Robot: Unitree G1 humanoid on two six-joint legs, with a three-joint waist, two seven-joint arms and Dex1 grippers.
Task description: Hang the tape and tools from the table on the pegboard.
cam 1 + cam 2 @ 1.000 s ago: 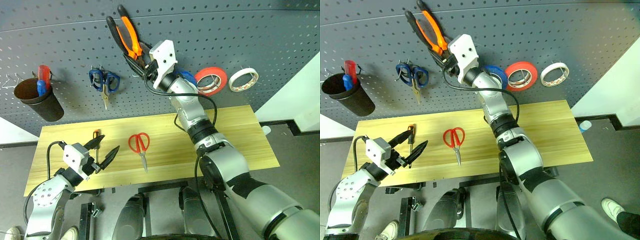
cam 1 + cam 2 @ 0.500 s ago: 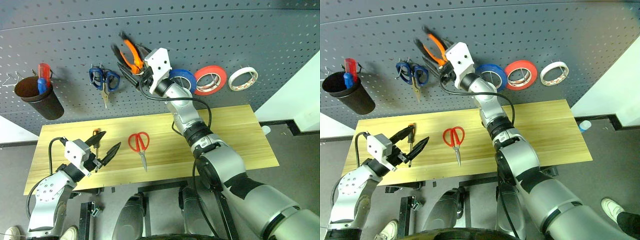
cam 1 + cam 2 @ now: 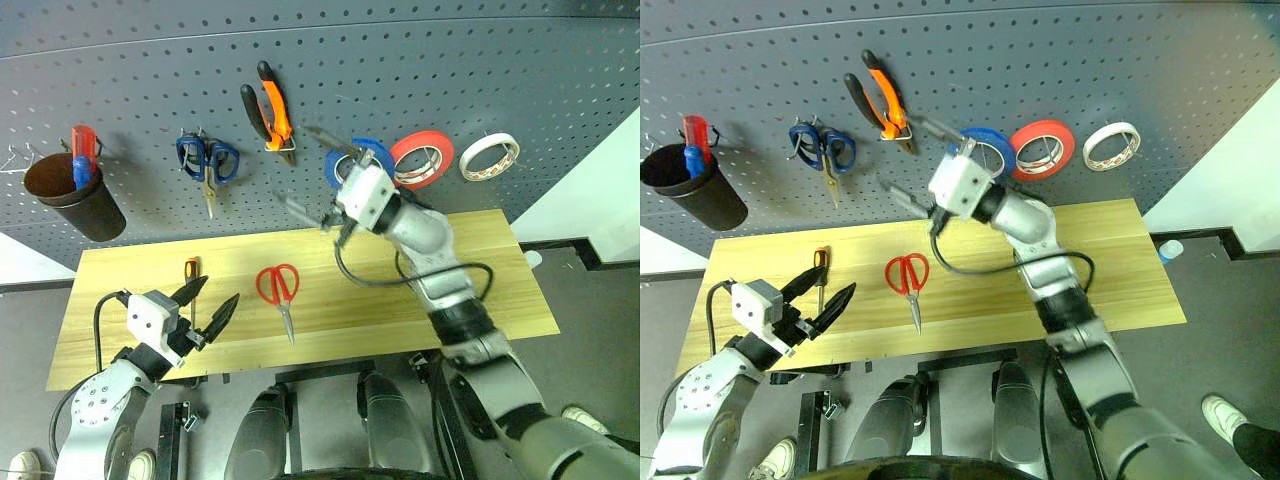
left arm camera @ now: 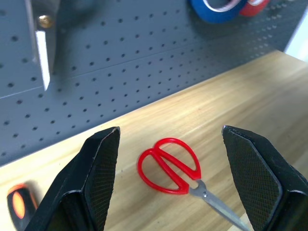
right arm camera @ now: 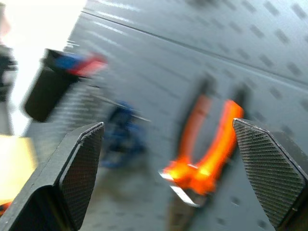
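With the pliers (image 3: pixel 270 108) hanging on the pegboard (image 3: pixel 480 70), my right pincer (image 3: pixel 318 172) stands apart, empty. Red scissors (image 3: pixel 279 290) and screwdriver (image 3: pixel 191 272) lie on the surface (image 3: pixel 480 270); my left pincer (image 3: pixel 208 303), apart, should take the scissors next.

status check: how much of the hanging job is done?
Done: the cream tape and the pliers hang on the pegboard.

In hand: nothing. The right pincer is open in front of the board. The left pincer is open, with the red scissors between its fingers in the left wrist view.

Left: the red scissors and the screwdriver lie on the table.
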